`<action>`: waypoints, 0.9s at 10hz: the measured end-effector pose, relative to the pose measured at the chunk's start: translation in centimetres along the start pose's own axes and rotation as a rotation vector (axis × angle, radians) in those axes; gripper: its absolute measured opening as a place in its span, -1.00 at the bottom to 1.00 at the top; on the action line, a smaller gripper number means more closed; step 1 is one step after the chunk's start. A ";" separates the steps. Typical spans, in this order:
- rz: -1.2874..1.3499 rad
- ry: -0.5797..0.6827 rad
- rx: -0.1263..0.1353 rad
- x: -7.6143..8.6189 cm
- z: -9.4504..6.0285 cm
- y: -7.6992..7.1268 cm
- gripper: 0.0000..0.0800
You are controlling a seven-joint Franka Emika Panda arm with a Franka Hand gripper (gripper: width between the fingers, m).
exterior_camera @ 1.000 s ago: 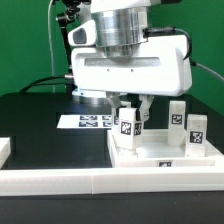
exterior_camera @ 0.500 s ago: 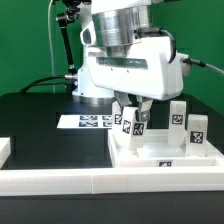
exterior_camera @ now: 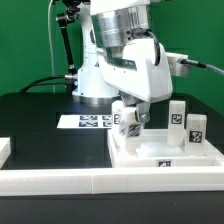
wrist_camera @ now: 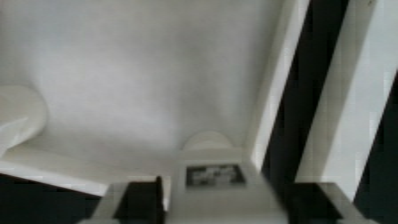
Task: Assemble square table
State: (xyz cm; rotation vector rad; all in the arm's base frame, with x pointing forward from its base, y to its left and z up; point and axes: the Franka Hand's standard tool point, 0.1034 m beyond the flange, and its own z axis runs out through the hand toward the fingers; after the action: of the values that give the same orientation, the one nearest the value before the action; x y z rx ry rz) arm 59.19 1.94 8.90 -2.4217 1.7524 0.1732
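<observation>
On the black table (exterior_camera: 35, 125), toward the exterior view's right, the square tabletop (exterior_camera: 165, 152) lies flat just behind the long white border wall (exterior_camera: 110, 180). Four legs stand upright on it — one (exterior_camera: 128, 122) beneath the gripper (exterior_camera: 131, 112), one just behind it, two more (exterior_camera: 177, 115) (exterior_camera: 197, 131) along the right side. The gripper's fingers flank that first leg (pinching or just loosened, I cannot tell). The marker board (exterior_camera: 88, 122) lies beside the tabletop.

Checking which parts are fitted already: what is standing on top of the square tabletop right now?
On the tabletop, four white tagged legs stand upright: one at the claw, one behind it, two toward the exterior view's right. How they attach is hidden.
</observation>
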 end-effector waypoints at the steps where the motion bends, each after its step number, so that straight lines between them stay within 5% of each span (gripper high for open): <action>1: -0.048 -0.014 -0.020 0.0 -0.2 0.0 0.33; 4: -0.298 -0.024 -0.027 -0.2 -0.3 -0.2 0.61; 9: -0.670 -0.028 -0.022 -0.3 -0.2 -0.2 0.62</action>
State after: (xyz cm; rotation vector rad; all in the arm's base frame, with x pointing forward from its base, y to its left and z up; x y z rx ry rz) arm 59.35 2.21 9.20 -2.8391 0.8464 0.1427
